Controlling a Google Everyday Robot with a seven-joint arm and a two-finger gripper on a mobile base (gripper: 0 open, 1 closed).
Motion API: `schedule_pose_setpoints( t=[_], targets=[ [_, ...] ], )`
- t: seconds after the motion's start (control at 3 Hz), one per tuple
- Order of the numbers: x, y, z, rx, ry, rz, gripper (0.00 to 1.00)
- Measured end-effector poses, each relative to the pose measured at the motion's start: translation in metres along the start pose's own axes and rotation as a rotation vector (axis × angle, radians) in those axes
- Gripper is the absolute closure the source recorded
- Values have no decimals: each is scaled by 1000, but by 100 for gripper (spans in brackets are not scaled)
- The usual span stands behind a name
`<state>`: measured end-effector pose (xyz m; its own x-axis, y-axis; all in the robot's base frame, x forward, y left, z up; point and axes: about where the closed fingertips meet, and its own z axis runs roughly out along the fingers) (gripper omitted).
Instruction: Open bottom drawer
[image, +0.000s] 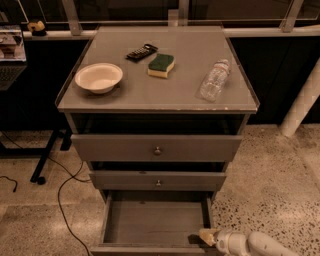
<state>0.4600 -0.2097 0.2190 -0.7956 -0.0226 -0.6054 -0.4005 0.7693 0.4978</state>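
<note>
The bottom drawer (155, 222) of the grey cabinet is pulled out, and its plain grey inside shows from above. Its front and knob are cut off at the lower edge of the camera view. My gripper (206, 236) reaches in from the lower right and sits at the drawer's front right corner, on its white arm (255, 245). The middle drawer (157, 181) and the top drawer (157, 148) stand a little way out.
On the cabinet top (165, 95) lie a white bowl (98, 77), a black remote-like object (141, 52), a green and yellow sponge (161, 65) and a plastic bottle (214, 80) on its side. Black cables (60, 195) run over the speckled floor at left. A white post (302, 102) stands right.
</note>
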Motion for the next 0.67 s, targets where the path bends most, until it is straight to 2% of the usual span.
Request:
schedule_pose_setpoints(
  t=[0.33, 0.67],
  targets=[
    [-15, 14, -30, 26, -98, -37, 100],
    [-8, 12, -39, 25, -136, -26, 100]
  ],
)
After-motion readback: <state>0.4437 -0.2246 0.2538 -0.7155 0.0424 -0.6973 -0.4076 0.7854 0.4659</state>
